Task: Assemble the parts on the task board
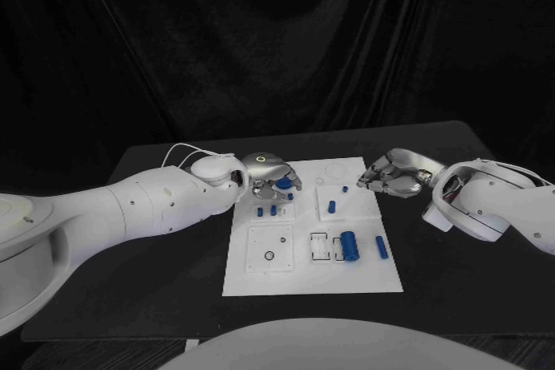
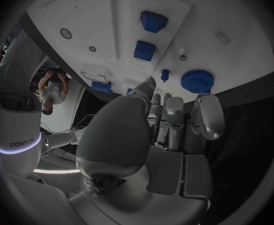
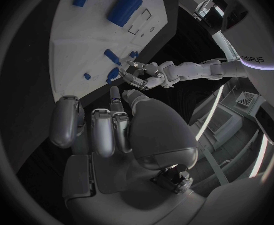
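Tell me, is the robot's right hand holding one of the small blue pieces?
No, the right hand hangs at the far right edge of the white task board with nothing in its fingers.

White rectangular task board flat at mid-table, long side running near to far. Far left corner: blue gear-like round part lying flat, with two small blue blocks just nearer. Right of centre: short blue peg upright on a raised white panel, another small blue piece beyond. Near right: thick blue cylinder on its side beside rectangular slots, slim blue pin just right of it.
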`<move>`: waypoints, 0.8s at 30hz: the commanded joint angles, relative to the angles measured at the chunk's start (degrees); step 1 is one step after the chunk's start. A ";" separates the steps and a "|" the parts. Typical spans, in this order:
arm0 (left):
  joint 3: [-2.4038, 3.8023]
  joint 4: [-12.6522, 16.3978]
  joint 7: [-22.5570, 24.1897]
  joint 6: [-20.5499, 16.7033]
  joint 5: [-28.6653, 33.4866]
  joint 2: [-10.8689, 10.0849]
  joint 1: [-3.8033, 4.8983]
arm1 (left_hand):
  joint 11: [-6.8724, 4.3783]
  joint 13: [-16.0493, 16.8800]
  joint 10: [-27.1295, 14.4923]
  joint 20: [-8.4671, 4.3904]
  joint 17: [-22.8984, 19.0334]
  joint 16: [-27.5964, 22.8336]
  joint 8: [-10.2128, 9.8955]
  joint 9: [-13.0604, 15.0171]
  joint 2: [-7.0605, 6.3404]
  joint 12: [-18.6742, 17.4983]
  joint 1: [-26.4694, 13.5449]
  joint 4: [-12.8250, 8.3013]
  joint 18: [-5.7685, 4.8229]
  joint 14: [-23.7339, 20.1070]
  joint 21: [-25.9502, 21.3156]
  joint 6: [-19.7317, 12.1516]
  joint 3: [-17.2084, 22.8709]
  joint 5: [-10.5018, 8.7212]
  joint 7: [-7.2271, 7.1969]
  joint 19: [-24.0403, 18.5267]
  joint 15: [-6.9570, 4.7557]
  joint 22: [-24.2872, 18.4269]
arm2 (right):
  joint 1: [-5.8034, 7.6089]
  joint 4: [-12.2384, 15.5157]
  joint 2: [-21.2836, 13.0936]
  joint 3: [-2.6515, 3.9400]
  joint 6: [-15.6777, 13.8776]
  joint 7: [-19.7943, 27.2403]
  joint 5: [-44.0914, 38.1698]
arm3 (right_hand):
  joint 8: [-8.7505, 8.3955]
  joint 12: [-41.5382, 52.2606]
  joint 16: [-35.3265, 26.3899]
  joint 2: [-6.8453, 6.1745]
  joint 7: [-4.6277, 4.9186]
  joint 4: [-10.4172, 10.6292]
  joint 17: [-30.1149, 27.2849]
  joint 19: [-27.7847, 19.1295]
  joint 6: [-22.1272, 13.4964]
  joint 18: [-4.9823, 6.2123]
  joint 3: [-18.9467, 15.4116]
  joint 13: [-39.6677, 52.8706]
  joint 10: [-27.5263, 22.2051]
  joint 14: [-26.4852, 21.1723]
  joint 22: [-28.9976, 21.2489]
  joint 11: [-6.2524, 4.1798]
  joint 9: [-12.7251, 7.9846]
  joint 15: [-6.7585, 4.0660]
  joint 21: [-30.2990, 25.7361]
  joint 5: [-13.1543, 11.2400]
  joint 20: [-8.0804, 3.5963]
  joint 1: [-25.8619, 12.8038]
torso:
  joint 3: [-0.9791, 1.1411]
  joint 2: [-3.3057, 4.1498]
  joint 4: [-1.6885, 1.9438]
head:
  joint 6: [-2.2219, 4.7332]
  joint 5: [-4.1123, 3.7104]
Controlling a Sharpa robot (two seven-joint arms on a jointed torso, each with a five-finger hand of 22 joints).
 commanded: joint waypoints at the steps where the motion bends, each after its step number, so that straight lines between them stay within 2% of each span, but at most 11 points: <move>1: 0.05 -0.91 0.22 0.43 -1.26 0.73 -0.39 | 0.20 -0.10 0.60 0.01 -0.14 0.07 0.23 -0.18 0.14 0.30 -0.35 -0.04 -0.76 0.17 0.09 0.39 -0.27 -0.04 -0.18 0.22 0.04 9.08 | -0.14 -0.12 0.07 0.05 0.48 0.14 -0.02 | -0.26 -0.24 -0.05 -0.20 -0.09 -0.18 6.40 -0.24 -0.26 1.00 -0.01 8.75 2.23 4.35 9.51 0.52 0.07 0.38 -0.04 0.23 0.10 0.10 | 0.05 -0.08 0.03 | 0.00 0.11; 10: 0.06 -3.56 -0.21 0.34 -1.28 2.45 -1.32 | 0.57 -0.43 2.32 0.00 -0.42 0.17 0.39 -0.71 0.21 0.57 -0.13 -0.10 -0.77 0.04 0.05 1.20 0.05 1.43 0.19 0.26 0.24 9.09 | -0.15 -0.01 -0.02 0.05 0.87 -0.03 -0.02 | -0.27 -0.32 -0.08 -0.16 -0.11 -0.19 6.35 -0.29 -0.26 1.03 0.03 8.59 2.14 4.34 9.47 0.51 0.07 0.38 -0.19 0.25 0.11 0.08 | 0.04 -0.08 0.04 | 0.00 -0.09; 24: 0.07 -5.44 -1.45 1.37 -1.28 3.78 -1.67 | 0.56 -1.35 4.35 -0.03 -0.78 0.36 0.53 -1.46 0.16 0.06 0.91 -0.56 -0.78 0.03 0.10 2.27 1.56 3.45 0.68 0.38 0.26 9.12 | -0.17 -0.04 0.13 0.05 1.54 -0.24 -0.02 | -0.27 -0.42 -0.14 -0.15 -0.11 -0.21 6.24 -0.38 -0.25 1.07 0.06 8.41 2.03 4.31 9.41 0.50 0.08 0.38 -0.39 0.26 0.11 0.06 | 0.05 -0.08 0.02 | 0.00 -0.06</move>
